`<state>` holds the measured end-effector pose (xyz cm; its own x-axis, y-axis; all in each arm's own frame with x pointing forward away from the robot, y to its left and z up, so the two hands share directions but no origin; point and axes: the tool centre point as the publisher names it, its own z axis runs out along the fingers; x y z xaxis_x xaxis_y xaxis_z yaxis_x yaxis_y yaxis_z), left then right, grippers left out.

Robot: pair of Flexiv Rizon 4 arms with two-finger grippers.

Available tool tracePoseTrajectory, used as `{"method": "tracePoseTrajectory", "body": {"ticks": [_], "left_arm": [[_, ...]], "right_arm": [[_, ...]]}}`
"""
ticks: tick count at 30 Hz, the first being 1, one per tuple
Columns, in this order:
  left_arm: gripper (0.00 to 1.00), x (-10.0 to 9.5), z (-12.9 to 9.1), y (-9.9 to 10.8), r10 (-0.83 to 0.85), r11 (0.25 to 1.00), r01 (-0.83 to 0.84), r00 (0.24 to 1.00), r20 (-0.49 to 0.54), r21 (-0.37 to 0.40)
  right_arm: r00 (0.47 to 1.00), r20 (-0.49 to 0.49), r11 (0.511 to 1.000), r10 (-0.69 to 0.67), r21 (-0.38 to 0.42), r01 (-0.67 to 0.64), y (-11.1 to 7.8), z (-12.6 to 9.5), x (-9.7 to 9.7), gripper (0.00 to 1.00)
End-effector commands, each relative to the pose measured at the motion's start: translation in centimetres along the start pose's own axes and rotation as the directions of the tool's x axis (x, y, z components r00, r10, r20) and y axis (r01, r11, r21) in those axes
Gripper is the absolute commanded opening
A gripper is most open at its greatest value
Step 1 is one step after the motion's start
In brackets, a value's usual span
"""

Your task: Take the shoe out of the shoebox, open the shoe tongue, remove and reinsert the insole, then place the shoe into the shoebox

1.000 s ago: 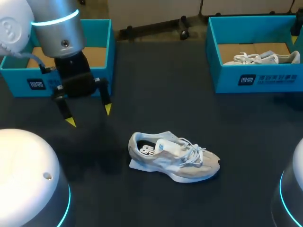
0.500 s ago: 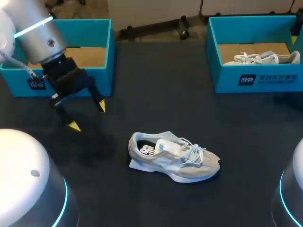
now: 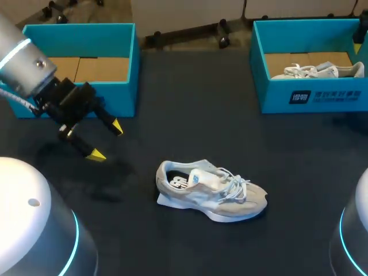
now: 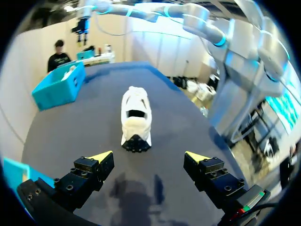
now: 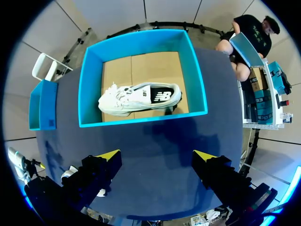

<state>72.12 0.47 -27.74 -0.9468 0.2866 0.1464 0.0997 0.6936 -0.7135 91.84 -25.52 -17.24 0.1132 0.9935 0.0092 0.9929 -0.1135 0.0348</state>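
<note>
A pale, low sneaker (image 3: 210,191) with white laces lies on the dark matte table (image 3: 190,103); the left gripper (image 3: 107,141) and right gripper (image 5: 156,155) are both released.

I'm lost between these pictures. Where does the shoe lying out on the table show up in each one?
Head view: the shoe lies near the picture's middle, toe pointing right.
Left wrist view: straight ahead of the left end effector, heel toward it.
Right wrist view: at lower left, mostly hidden behind the gripper's left finger; the boxed one is a second shoe.
Shared landmark: the teal shoebox holding the second shoe, in all three views.
</note>
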Motion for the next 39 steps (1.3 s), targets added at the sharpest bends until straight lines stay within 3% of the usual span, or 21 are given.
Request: {"method": "tracePoseTrajectory", "body": {"ticks": [1, 8, 21, 29, 39], "left_arm": [[1.00, 0.1, 2.0, 1.8, -0.182, 0.956, 0.159, 0.981, 0.072, 0.246], [1.00, 0.5, 3.3, 2.3, -0.180, 0.936, 0.158, 0.983, 0.043, 0.314], [1.00, 0.3, 4.8, 2.5, -0.151, 0.934, 0.131, 0.988, 0.035, 0.334], [1.00, 0.5, 6.4, 4.1, -0.118, 0.916, 0.101, 0.993, 0.022, 0.389], [1.00, 0.5, 6.4, 4.1, -0.118, 0.916, 0.101, 0.993, 0.022, 0.389]], "right_arm": [[1.000, 0.002, 1.000, 0.001, 0.000, -0.001, 0.0, 0.0, 0.0, 1.00], [1.000, 0.002, 1.000, 0.001, 0.000, -0.001, 0.0, 0.0, 0.0, 1.00], [1.000, 0.002, 1.000, 0.001, 0.000, -0.001, 0.0, 0.0, 0.0, 1.00], [1.000, 0.002, 1.000, 0.001, 0.000, -0.001, 0.0, 0.0, 0.0, 1.00], [1.000, 0.002, 1.000, 0.001, 0.000, -0.001, 0.0, 0.0, 0.0, 1.00]]}}
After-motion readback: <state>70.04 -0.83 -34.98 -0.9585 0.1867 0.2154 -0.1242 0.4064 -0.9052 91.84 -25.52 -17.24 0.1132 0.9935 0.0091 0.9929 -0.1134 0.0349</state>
